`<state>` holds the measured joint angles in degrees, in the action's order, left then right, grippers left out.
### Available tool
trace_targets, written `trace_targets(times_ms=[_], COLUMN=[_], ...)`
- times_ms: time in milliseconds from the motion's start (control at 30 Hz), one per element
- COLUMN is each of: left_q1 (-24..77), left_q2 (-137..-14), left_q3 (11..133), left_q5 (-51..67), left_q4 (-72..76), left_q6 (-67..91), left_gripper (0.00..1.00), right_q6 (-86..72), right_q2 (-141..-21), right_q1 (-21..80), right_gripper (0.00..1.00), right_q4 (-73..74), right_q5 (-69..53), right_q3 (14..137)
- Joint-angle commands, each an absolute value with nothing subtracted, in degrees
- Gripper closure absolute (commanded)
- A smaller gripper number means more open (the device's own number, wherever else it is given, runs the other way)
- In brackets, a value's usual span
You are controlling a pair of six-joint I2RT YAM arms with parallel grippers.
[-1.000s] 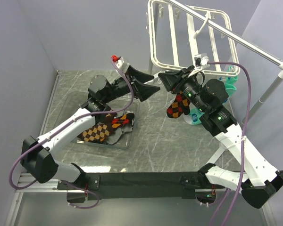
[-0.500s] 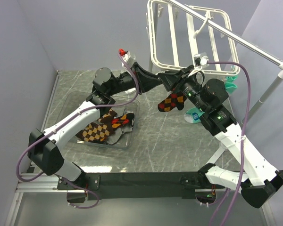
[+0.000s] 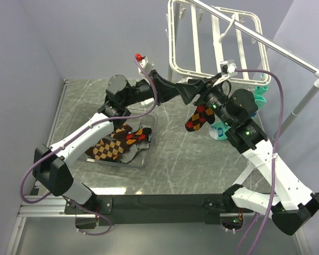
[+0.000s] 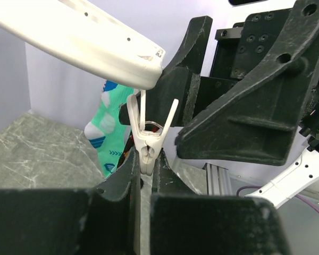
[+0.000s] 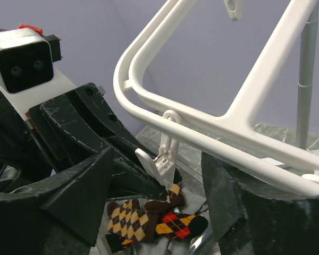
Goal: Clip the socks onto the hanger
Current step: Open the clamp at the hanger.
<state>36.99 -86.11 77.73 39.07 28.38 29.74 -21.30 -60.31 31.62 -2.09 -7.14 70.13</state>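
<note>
Clamps the left tool (image 4: pixel 145 167) shut on the lower part of a white clip (image 4: pixel 149 139) under the rim of the hanger (image 5: pixel 202 135). Holds the right tool (image 5: pixel 158 159) close by, fingers apart, gripping nothing. Hangs an argyle sock (image 3: pixel 198 118) beyond the clip, not caught in it. Shows a mint sock (image 4: pixel 109 133) hanging beyond. Leaves other argyle socks (image 3: pixel 109 149) in a tray (image 3: pixel 143 159) on the worktop (image 3: pixel 175 170).
</note>
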Motion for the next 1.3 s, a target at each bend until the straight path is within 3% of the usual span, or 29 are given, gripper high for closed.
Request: trace_targets(times_ms=[0,167,567,933,1067,1267], left_q1=[37.2,37.0,35.8,34.9,34.6,34.5], left_q2=[-86.2,-86.7,-87.6,-88.2,-88.2,-88.3], left_q3=[79.8,79.9,81.4,82.0,82.0,82.0], left_q5=[40.2,42.5,47.5,48.6,49.0,49.0], left_q4=[29.6,31.5,31.1,30.7,31.0,31.1], left_q6=[29.9,31.2,33.3,33.8,34.3,34.4], left_gripper=[0.99,0.99,0.99,0.99,0.99,0.99], right_q6=[-23.5,-25.5,-25.4,-25.0,-25.4,-25.6], right_q2=[-58.4,-57.1,-58.0,-59.2,-59.7,-60.4], right_q1=[30.9,29.6,27.1,26.8,26.6,26.5], right_gripper=[0.25,0.25,0.29,0.35,0.42,0.72], right_q4=[-4.4,-9.0,-27.6,-31.3,-31.6,-31.5], right_q5=[-5.1,-5.0,-17.8,-19.2,-19.6,-20.2], right_q3=[70.8,67.3,59.5,58.8,59.3,59.9])
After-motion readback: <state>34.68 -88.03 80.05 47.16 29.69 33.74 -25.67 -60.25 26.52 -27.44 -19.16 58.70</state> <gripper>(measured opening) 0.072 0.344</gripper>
